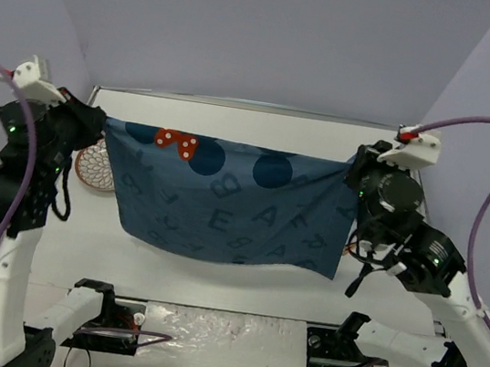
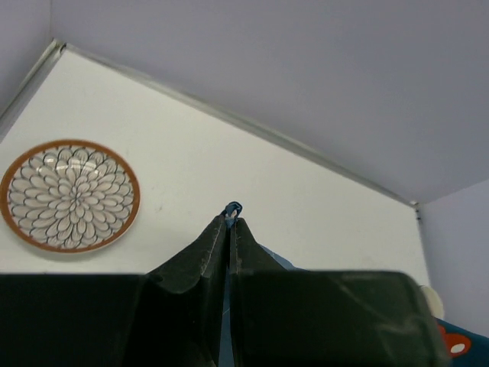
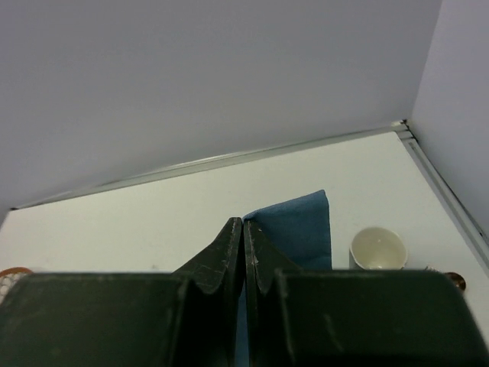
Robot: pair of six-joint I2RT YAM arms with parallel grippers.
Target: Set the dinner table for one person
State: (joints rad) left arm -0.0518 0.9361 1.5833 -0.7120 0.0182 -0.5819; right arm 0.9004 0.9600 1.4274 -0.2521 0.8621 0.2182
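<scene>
End effectors [image 2: 231,222] [image 3: 244,227] tight on placemat [image 1: 223,203] corners

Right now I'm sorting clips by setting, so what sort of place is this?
Likely a robot lab cell, not a dining room: a white table boxed in by bare lavender walls, with the left gripper and right gripper holding a blue placemat above it, near a patterned plate and cup.

We record the dinner table [image 1: 212,280] as a large, plain white rectangular top, matte and flat, lying level. We note a thin metallic strip [image 1: 247,105] running along its far and side edges.
</scene>
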